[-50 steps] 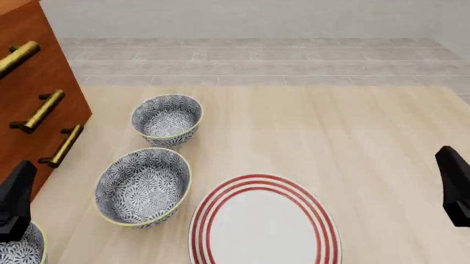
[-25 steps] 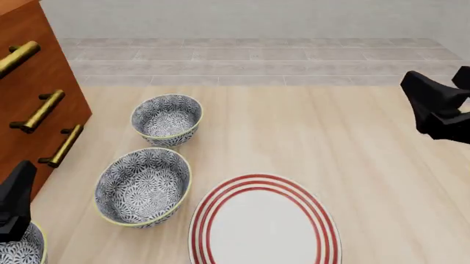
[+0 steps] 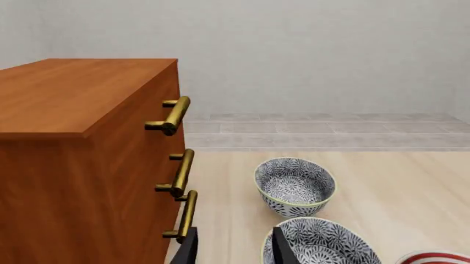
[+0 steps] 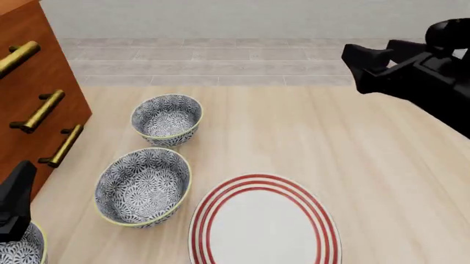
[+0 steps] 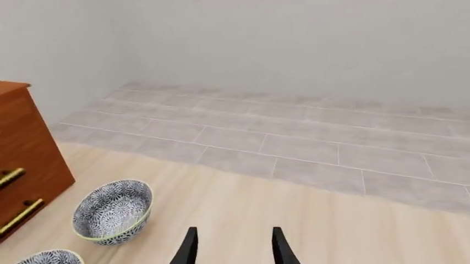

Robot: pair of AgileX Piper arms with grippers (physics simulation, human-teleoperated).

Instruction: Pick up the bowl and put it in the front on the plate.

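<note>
Glossy glazed bowl (image 4: 143, 187), smooth pale wood-grain table (image 4: 367, 165), brass-look handles (image 4: 41, 111)

Legible text: 0 | labels: 0 | brands: 0 | numbers: 0 | signs: 0 | all views checked

Three bowls alike, white with dense blue-grey floral pattern inside and out, thin yellow-green rims, all upright on the table in a row along its left side. The far bowl (image 4: 167, 119) is clear of the others. The middle bowl (image 4: 143, 186) sits just left of the plate, near it but not touching. The near bowl (image 4: 21, 247) is cut by the frame's lower-left corner, only part of its rim and inner wall showing. The plate (image 4: 264, 220): large, round, flat, white, three concentric red rings near the rim, lying flat at the near edge, nothing on it.
</note>
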